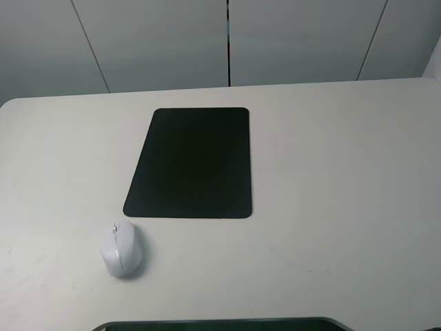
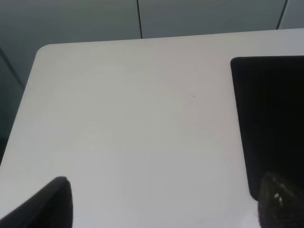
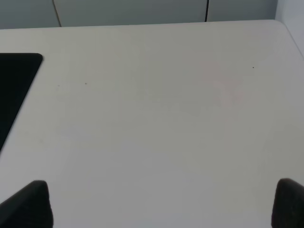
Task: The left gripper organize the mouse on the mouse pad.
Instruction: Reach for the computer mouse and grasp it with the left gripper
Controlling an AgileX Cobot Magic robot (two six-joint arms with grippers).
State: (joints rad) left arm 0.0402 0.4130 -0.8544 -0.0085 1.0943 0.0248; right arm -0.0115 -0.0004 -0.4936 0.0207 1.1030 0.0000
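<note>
The left gripper [image 2: 164,204] hangs spread wide, holding nothing. The white mouse [image 1: 120,248] lies on the worktop [image 1: 331,207] just off the near-left corner of the black mouse pad [image 1: 193,162], not touching it. The right gripper [image 3: 159,206] is also spread and empty.

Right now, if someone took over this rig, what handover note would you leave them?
Left end effector: open, empty, above the table left of the mouse pad.
Right end effector: open, empty, above the table right of the pad.
White mouse: on the table just off the pad's near-left corner, not touching it.
Done: nothing yet; nothing lies on the pad.
Left: grasp the mouse with the left end effector and set it on the pad.
</note>
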